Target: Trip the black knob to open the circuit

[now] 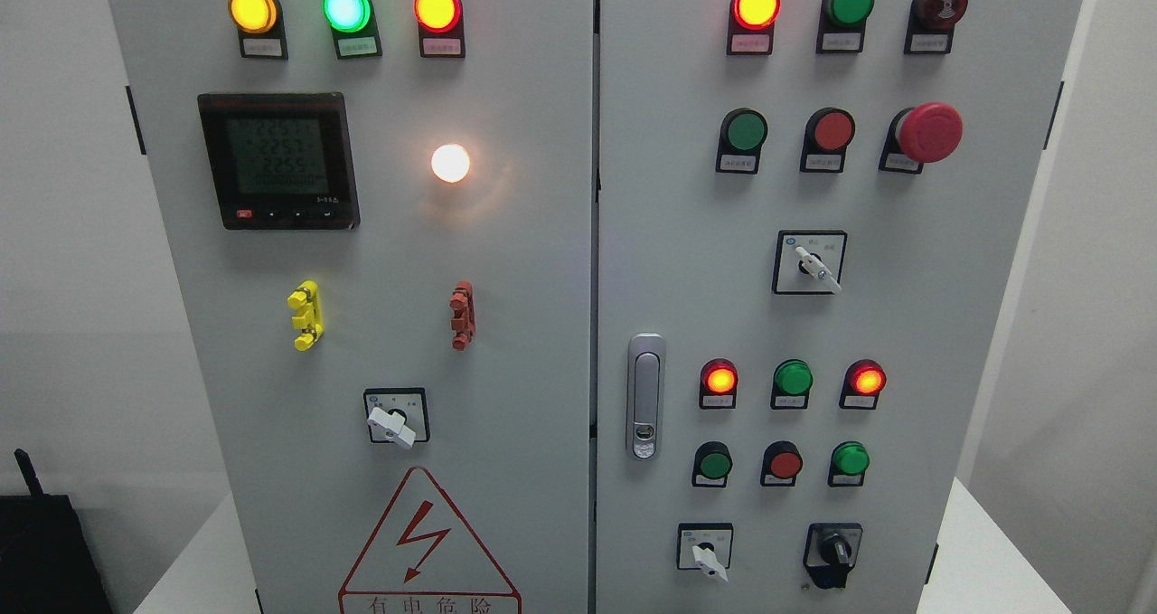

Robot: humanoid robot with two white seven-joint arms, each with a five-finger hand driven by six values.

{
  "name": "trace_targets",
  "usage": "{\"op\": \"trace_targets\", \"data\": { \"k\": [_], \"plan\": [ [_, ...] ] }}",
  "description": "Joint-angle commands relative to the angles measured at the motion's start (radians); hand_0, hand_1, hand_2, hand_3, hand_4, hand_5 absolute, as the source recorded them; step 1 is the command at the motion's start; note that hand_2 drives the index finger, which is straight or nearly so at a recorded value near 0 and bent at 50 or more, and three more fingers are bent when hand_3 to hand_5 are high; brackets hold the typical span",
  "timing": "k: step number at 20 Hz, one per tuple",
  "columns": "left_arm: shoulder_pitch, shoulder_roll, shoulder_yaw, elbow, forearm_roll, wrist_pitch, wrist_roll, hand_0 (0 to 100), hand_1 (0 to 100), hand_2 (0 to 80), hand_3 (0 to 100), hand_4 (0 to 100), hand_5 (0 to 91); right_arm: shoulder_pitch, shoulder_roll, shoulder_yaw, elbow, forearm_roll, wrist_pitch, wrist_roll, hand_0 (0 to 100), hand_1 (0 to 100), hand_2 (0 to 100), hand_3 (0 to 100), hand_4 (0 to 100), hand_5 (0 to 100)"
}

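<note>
Neither hand shows, state untold; black knob (833,552) sits low right on cabinet (542,325), seemingly upright.

An industrial or training-lab electrical room, seen head-on: a grey two-door control cabinet (506,234) fills the frame against plain white walls (63,234). Rows of lit indicator lamps (437,7), a digital power meter (277,160), a red mushroom emergency stop (928,132), rotary selector switches (810,262), a black knob (833,552) and a red high-voltage warning triangle (422,542) with Chinese lettering mark it as switchgear.
</note>
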Motion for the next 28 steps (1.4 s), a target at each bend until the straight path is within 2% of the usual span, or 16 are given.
{"op": "trace_targets", "data": {
  "k": [1,13,19,28],
  "plan": [
    [-0.004,-0.002,0.001,0.0,0.002,0.0,0.0,12,39,0.0,0,0,0.0,0.008,0.004,-0.005,-0.066,-0.001,-0.009,-0.003,24,69,0,100,83,68],
    [-0.004,-0.002,0.001,0.0,0.002,-0.002,0.0,12,39,0.0,0,0,0.0,0.083,0.004,-0.013,-0.341,-0.001,0.0,0.0,28,67,0,100,95,88],
    [-0.002,-0.002,0.001,0.0,0.002,0.0,0.0,12,39,0.0,0,0,0.0,0.123,0.001,-0.007,-0.46,0.001,0.003,0.008,33,67,0,100,96,89],
    [-0.004,-0.002,0.001,0.0,0.002,-0.002,0.0,12,39,0.0,0,0,0.0,0.137,-0.003,-0.005,-0.568,0.004,0.018,0.011,40,69,0,100,96,90]
  ]
}}
